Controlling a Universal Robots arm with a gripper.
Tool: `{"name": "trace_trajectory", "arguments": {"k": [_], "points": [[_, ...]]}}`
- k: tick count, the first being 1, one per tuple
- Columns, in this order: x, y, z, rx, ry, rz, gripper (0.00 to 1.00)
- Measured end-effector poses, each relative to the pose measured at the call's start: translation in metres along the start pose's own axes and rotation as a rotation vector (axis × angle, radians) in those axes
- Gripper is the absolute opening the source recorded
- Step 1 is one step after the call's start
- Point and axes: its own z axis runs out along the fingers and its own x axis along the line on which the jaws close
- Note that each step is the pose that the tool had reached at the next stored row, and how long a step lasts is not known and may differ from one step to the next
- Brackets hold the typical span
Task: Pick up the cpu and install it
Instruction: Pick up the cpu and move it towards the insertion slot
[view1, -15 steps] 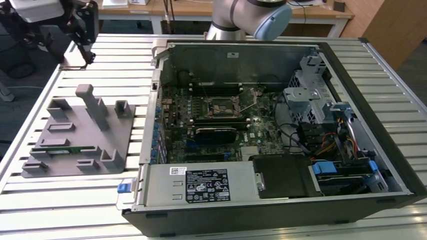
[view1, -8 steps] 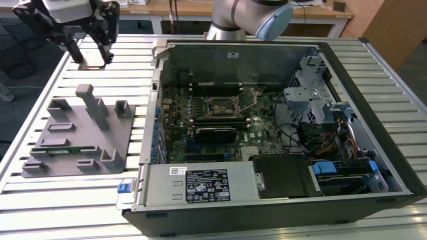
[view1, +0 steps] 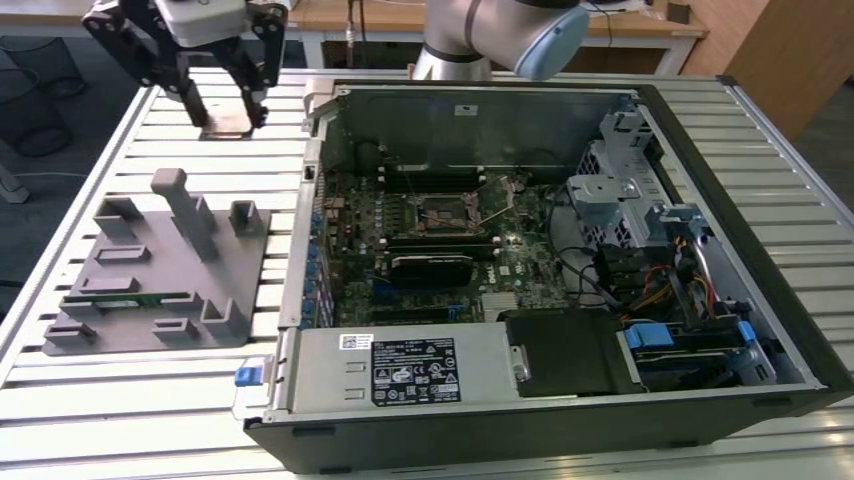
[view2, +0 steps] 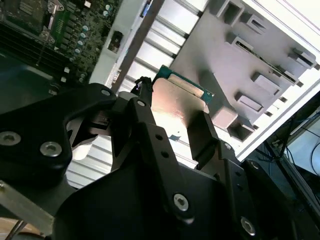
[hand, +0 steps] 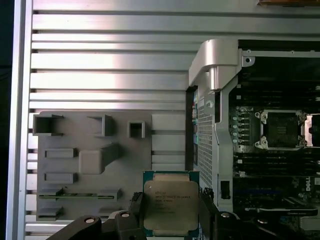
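On the table (view1: 120, 400) we see 2 large things. The fixture (view1: 147, 268) lies at the exterior view's left and the open computer case (view1: 534, 435) just beside it, at the exterior view's right. The motherboard (view1: 527, 235) lies in the case, with the socket (view1: 442, 210) near its middle and the power supply (view1: 400, 370) before it. A memory stick (view1: 130, 298) lies in the fixture. Behind the fixture, the gripper (view1: 224, 112) hangs above the table with the cpu (view1: 227, 127) clamped between its 2 fingers.

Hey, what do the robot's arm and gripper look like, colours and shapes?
The arm is silver-grey tubing with a pale blue joint cap. The gripper has a white body and black, angular linkage fingers studded with silver screw heads.
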Motion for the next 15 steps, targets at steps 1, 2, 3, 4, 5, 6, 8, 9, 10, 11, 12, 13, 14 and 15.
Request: {"name": "trace_trajectory", "arguments": {"k": [1,2,3,4,5,6,8,9,10,11,12,13,14,15], "points": [[-0.0045,0.0,0.0001,0.0,0.0,0.0,0.53],[-0.009,0.0001,0.0002,-0.0001,-0.0001,0.0,0.53],[-0.0136,0.0001,0.0002,0.0,-0.0001,0.0,0.53],[-0.018,0.0001,0.0003,-0.0001,-0.0001,0.0,0.53],[-0.0229,0.0002,0.0003,0.0,0.0,0.0,0.53],[-0.0274,0.0002,0.0004,0.0,0.0,0.0,0.53],[-0.0364,0.0003,0.0006,-0.0001,-0.0001,0.0,0.53],[-0.0407,0.0003,0.0006,0.0,-0.0001,0.0,0.53],[-0.0452,0.0004,0.0007,-0.0001,-0.0001,0.0,0.53],[-0.0502,0.0004,0.0007,0.0,0.0,0.0,0.53],[-0.0547,0.0004,0.0008,-0.0001,-0.0001,0.0,0.53],[-0.0592,0.0005,0.0008,0.0,0.0,0.0,0.53],[-0.0636,0.0006,0.0009,-0.0001,-0.0001,0.0,0.53],[-0.0683,0.0007,0.0009,0.0,0.0,0.0,0.53]]}}
